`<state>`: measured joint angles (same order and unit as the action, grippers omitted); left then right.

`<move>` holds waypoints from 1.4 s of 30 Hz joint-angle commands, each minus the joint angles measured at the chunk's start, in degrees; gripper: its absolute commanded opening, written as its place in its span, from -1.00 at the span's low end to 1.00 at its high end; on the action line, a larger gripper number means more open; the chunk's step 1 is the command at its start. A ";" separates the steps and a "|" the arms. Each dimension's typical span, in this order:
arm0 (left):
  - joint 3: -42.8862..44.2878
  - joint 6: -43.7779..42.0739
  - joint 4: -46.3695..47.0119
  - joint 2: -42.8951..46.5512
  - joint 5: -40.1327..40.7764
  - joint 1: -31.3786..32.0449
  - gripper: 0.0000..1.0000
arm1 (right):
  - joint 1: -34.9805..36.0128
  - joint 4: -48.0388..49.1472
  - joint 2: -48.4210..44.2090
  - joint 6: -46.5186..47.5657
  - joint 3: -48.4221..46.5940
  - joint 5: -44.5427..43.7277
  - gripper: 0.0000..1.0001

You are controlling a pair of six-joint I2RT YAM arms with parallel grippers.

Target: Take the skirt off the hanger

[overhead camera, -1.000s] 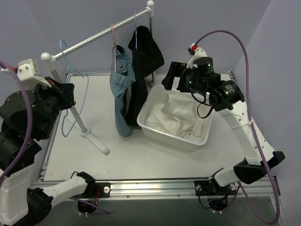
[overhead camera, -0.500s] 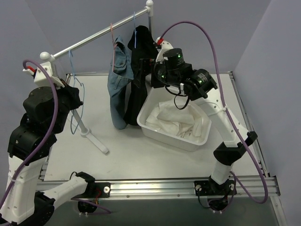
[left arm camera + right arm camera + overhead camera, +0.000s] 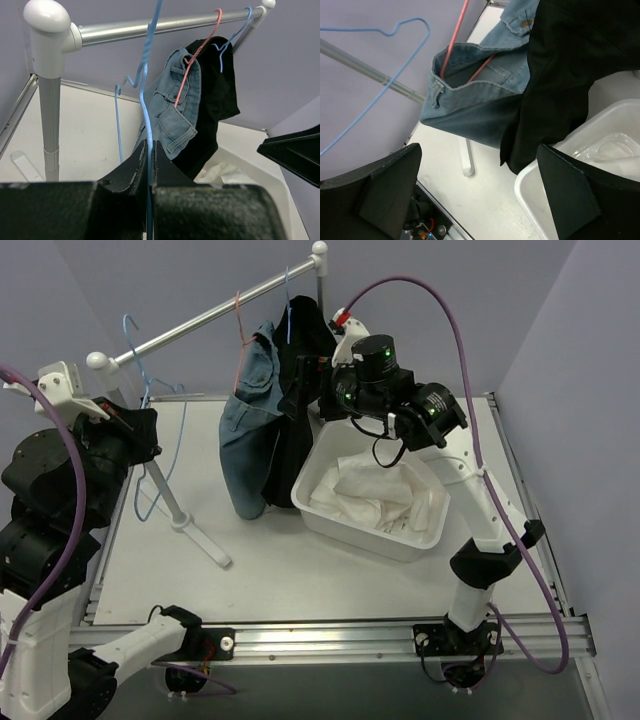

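Note:
The black skirt (image 3: pixel 312 345) hangs from a light-blue hanger (image 3: pixel 288 315) at the far end of the rail (image 3: pixel 200 320). In the left wrist view the skirt (image 3: pixel 220 85) and its hanger (image 3: pixel 235 35) show at the upper right. My right gripper (image 3: pixel 312 390) is open beside the skirt; in its wrist view the skirt's (image 3: pixel 565 75) lower edge hangs just beyond the wide-apart right gripper (image 3: pixel 479 150), untouched. My left gripper (image 3: pixel 149 150) is shut on the wire of a bare light-blue hanger (image 3: pixel 145 90) near the rail's left end; that hanger (image 3: pixel 140 370) carries nothing.
A blue denim garment (image 3: pixel 245 440) on a pink hanger (image 3: pixel 240 315) hangs against the skirt's left side. A white tub (image 3: pixel 340 525) holding a white garment (image 3: pixel 370 490) sits under the right arm. The rack's post and foot (image 3: pixel 185 520) stand at the left.
My right arm swung left from above the tub to the hanging skirt. The denim and skirt have swung out to the left. My left arm shifted with its bare hanger still gripped.

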<state>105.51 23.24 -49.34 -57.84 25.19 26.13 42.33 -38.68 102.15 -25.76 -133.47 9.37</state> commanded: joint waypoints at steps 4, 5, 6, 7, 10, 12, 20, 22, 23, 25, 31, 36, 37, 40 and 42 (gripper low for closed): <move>-0.48 2.15 3.20 -3.50 -1.44 -3.70 -0.95 | -0.14 0.36 3.23 0.09 -7.23 1.36 0.91; -1.09 2.50 3.46 -3.50 -2.24 -4.67 -0.95 | -0.14 0.18 4.28 0.01 -7.94 1.62 0.91; -2.14 3.12 3.55 -3.42 -2.95 -5.47 -0.95 | -0.23 0.53 4.90 -0.17 -8.38 1.97 0.91; -2.59 3.47 3.46 -3.42 -4.17 -7.22 -0.95 | -0.31 0.88 5.60 -0.43 -8.47 2.23 0.90; -4.79 4.00 3.90 -2.37 -6.98 -9.86 -0.95 | -0.58 3.34 6.74 -0.35 -6.81 3.81 0.89; -5.75 4.35 3.99 -1.84 -8.31 -10.40 -0.95 | -0.84 5.96 7.10 -0.61 -5.75 4.26 0.89; -10.94 4.44 3.99 2.12 -9.64 -10.57 -0.80 | -3.13 20.29 11.40 -8.68 -3.55 11.98 0.70; -11.21 4.53 3.46 2.47 -9.72 -10.57 -0.62 | -3.04 23.90 13.33 -10.88 -3.99 12.87 0.69; -11.47 4.62 3.20 2.56 -9.90 -10.57 -0.60 | -3.13 25.30 14.04 -11.50 -4.25 12.96 0.67; -11.73 4.62 3.02 2.74 -10.77 -10.57 -0.53 | -3.21 26.72 16.23 -12.64 -5.48 13.40 0.65; -12.09 3.92 1.80 3.61 -12.35 -10.66 0.07 | -2.60 33.57 18.52 -13.00 -5.92 12.17 0.57; -12.00 3.91 -0.58 4.49 -13.15 -10.75 0.22 | -2.16 37.26 19.40 -11.94 -5.66 9.36 0.54; -12.17 3.91 -0.84 5.02 -13.41 -10.75 0.23 | -2.16 37.88 20.01 -12.21 -5.75 9.27 0.53; -12.26 4.26 -2.07 5.90 -14.29 -10.75 0.24 | -1.90 38.15 22.03 -13.09 -7.24 8.83 0.50; -12.35 4.88 -2.86 6.60 -15.43 -10.75 0.25 | -1.55 38.15 23.18 -13.09 -9.26 8.30 0.46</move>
<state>93.21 27.88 -50.98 -52.60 11.97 15.73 40.03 -5.21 123.68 -38.30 -139.20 19.03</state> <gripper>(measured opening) 0.622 0.736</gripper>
